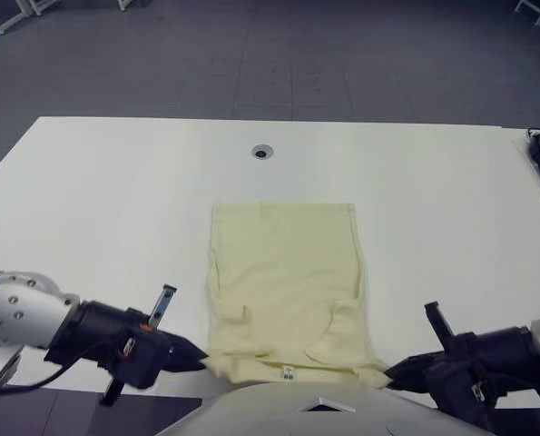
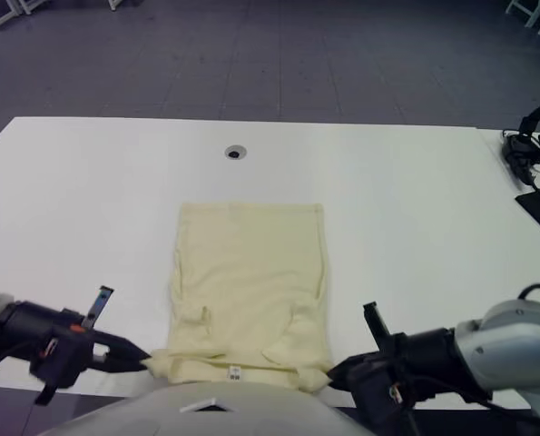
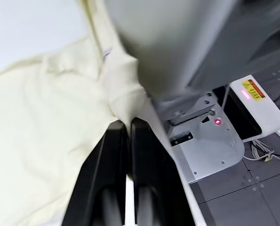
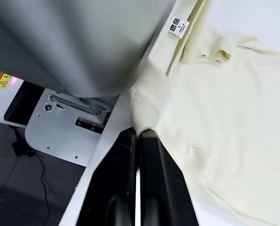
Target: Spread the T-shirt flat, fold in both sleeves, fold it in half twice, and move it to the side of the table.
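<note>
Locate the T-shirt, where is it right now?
In the eye views the T-shirt lies centred on the table at its near edge, the round port beyond it, near corners pinched by the left gripper and right gripper.

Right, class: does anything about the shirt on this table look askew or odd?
Mostly tidy: the T-shirt lies square, but its near end is bunched and lumpy where the left gripper and right gripper pinch its corners at the table edge.

Head pair above table (image 1: 115, 182); wrist cameras close on T-shirt (image 3: 36, 117)
</note>
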`<state>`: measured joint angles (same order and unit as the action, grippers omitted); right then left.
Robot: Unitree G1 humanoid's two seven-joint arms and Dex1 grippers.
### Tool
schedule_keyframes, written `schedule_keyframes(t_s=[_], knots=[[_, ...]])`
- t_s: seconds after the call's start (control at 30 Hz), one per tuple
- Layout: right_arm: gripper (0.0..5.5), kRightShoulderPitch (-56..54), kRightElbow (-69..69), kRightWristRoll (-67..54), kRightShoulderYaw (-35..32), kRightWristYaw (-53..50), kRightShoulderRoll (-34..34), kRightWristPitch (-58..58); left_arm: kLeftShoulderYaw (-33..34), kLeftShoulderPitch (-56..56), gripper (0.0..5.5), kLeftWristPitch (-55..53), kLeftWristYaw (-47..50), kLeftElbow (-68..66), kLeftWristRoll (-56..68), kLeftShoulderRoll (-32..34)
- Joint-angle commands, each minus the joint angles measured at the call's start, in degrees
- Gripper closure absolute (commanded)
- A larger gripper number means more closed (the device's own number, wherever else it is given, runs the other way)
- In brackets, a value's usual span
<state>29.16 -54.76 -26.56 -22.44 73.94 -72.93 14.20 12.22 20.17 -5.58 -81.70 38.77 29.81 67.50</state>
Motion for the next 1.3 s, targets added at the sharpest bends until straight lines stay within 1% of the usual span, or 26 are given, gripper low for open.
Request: schedule_keyframes(t_s=[0.03, 0.1, 0.17, 0.27, 0.33, 0.47, 0.63, 0.77, 0.97, 1.1, 1.3], knots=[[5.50, -22.68, 11.19, 0.23, 14.87, 0.25, -1.33, 3.21, -8.94, -15.40, 5.48, -4.30, 1.65, -12.28, -1.01, -4.76], [5.50, -34.38, 17.85, 3.16, 23.25, 2.35, 2.10, 5.02, -13.26, -23.34, 5.48, -5.50, 2.42, -19.32, -3.17, -8.70], [5.50, -43.36, 24.11, 6.17, 29.28, 3.82, 5.78, 5.91, -16.38, -28.98, 5.48, -6.75, 3.38, -24.65, -5.36, -11.57], [5.50, -52.65, 31.86, 9.86, 35.56, 4.89, 10.71, 7.74, -19.34, -35.80, 5.48, -7.94, 4.97, -31.40, -7.84, -15.57], [5.50, -56.70, 36.95, 12.26, 39.14, 6.76, 13.16, 7.66, -21.10, -40.20, 5.48, -7.57, 6.53, -36.28, -10.02, -18.84], [5.50, -63.68, 47.69, 17.77, 44.34, 7.97, 18.58, 5.45, -24.53, -46.28, 5.48, -4.95, 8.00, -45.00, -15.21, -23.32], [5.50, -69.16, 60.00, 24.29, 47.85, 7.36, 23.64, 0.58, -26.64, -51.92, 5.48, 0.78, 11.41, -55.98, -21.67, -27.74], [5.50, -72.05, 67.81, 28.43, 48.75, 6.10, 26.72, -3.08, -27.16, -54.58, 5.48, 5.25, 12.89, -62.18, -25.09, -29.91], [5.50, -76.25, 78.63, 33.52, 48.44, 2.60, 30.59, -9.03, -26.88, -56.05, 5.48, 9.40, 13.93, -66.49, -27.63, -30.89], [5.50, -78.62, 84.02, 32.92, 46.09, 0.03, 34.54, -11.16, -26.55, -56.60, 5.48, 11.68, 14.52, -68.52, -28.70, -31.11], [5.50, -81.85, 91.71, 36.36, 46.72, -2.16, 37.32, -18.13, -25.47, -57.53, 5.48, 13.30, 14.90, -69.85, -28.60, -31.05]])
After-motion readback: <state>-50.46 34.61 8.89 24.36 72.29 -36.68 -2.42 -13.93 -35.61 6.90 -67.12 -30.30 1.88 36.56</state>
